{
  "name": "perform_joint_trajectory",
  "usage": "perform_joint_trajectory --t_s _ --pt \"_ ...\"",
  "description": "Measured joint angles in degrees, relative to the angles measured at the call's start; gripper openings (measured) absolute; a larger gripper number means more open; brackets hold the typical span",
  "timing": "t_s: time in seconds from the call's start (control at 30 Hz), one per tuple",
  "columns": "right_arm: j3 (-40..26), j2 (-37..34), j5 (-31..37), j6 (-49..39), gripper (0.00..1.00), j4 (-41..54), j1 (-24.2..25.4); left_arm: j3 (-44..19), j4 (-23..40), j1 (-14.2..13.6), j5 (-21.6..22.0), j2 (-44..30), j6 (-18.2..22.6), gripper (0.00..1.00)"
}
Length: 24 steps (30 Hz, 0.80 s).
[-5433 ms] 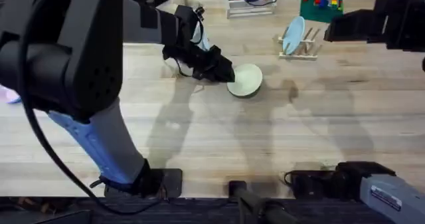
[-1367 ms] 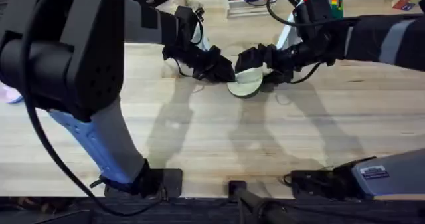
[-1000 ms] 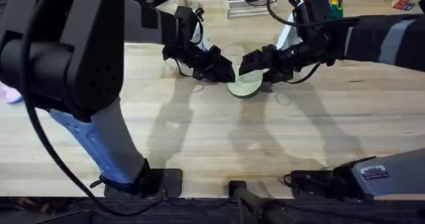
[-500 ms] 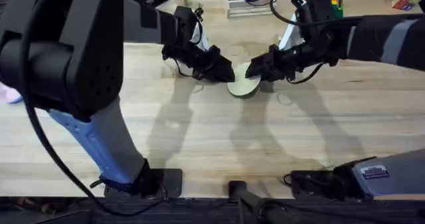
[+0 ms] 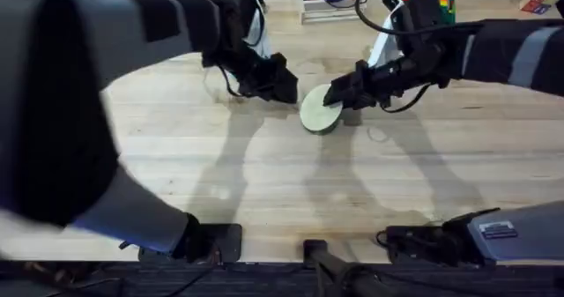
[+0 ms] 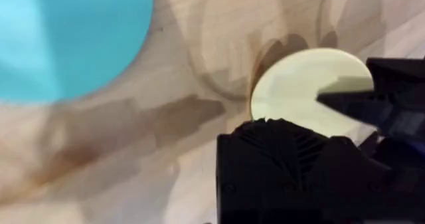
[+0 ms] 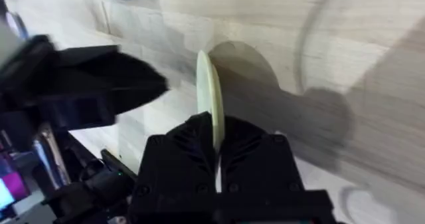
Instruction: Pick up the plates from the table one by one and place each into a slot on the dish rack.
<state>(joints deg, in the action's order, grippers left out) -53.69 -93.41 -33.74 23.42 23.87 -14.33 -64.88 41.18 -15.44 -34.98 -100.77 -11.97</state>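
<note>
The cream-yellow plate [image 5: 317, 115] stands tilted on its edge at the middle of the table [image 5: 264, 182]. My right gripper [image 5: 336, 95] is shut on its far rim. In the right wrist view the plate [image 7: 210, 104] shows edge-on, upright between my right gripper's [image 7: 214, 136] fingers. My left gripper [image 5: 284, 84] hangs just left of the plate, apart from it. The left wrist view shows the plate's [image 6: 299, 88] face with the right gripper [image 6: 388, 104] on its rim. In the overhead view the right arm hides the sky-blue plate [image 5: 384, 45] and the dish rack.
A white wire tray [image 5: 330, 2] and a green board with coloured blocks [image 5: 427, 2] stand along the table's far edge. A blurred sky-blue round shape [image 6: 73, 38] lies close in the left wrist view. The near half of the tabletop is bare wood.
My left gripper has come away from the cream plate's left rim and pulled back left and up. The right gripper closed on the plate's other rim and tipped it further upright.
</note>
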Motion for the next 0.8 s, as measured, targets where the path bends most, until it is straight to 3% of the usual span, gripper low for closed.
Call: perform_joint_trajectory --t_s 0.23,0.43,0.57,0.6,0.8 --pt "0.0 4.4 2.3 -3.7 0.044 3.0 1.6 -1.5 7.7 0.0 7.9 9.9 1.6 0.040" --pt "-1.9 9.5 8.1 -7.7 0.043 11.3 2.7 -2.0 12.3 0.0 13.9 17.3 2.2 0.040" --pt "-6.2 12.7 14.4 -11.2 0.043 18.3 2.7 -2.1 15.1 0.0 16.9 21.3 2.5 0.040" --pt "-10.0 14.7 20.0 -13.0 0.041 22.7 2.7 -2.0 16.8 0.0 19.0 23.9 2.6 0.039" --pt "-17.6 17.0 31.9 -16.0 0.039 28.8 2.7 -2.0 18.9 0.0 24.0 28.2 2.6 0.039"
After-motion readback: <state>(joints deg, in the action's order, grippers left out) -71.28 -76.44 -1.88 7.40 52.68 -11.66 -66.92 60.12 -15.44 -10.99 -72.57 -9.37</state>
